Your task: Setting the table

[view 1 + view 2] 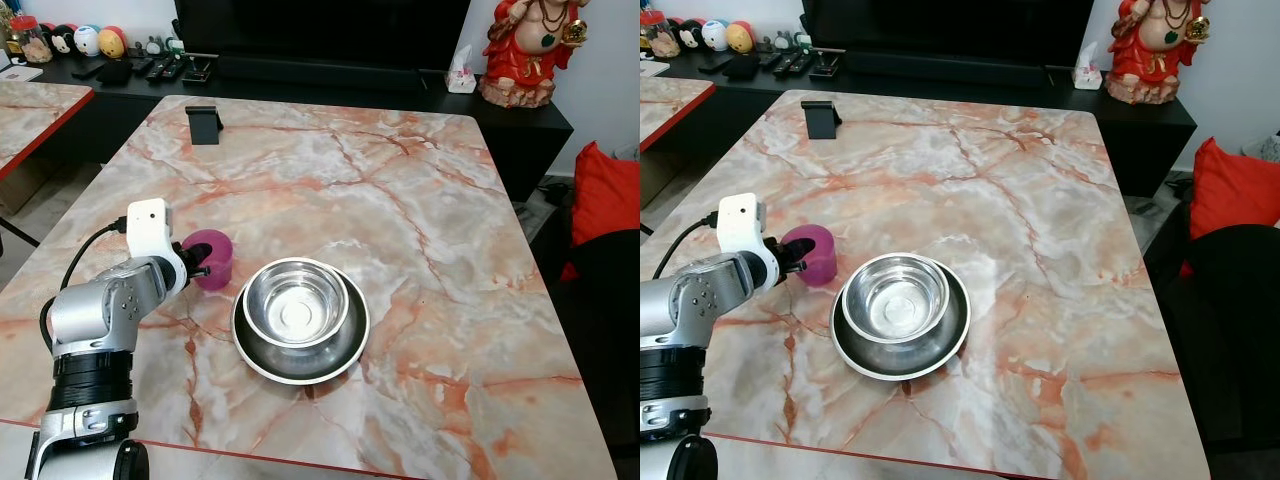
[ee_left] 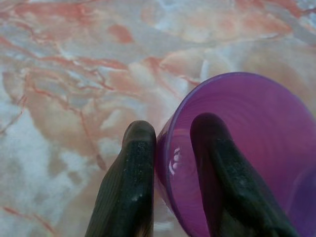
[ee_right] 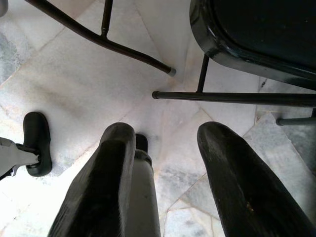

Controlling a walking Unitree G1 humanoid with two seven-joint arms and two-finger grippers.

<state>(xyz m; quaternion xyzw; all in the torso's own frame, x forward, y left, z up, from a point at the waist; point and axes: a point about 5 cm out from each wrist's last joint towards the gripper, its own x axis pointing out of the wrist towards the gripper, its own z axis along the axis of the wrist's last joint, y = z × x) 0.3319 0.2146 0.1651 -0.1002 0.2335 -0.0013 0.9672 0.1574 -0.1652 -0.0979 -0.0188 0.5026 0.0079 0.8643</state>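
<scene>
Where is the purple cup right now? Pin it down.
In the left eye view the purple cup stands on the marble table, left of the steel bowl on its plate, with the left gripper pinching its rim.

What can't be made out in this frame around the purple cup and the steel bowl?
- Purple cup: its near side and contents, hidden in the eye views by the left gripper; base cut off in the left wrist view.
- Plate centre: covered by the steel bowl.
- Small items on the far black counter: too small to identify.
- Right gripper: hangs over the floor.
</scene>
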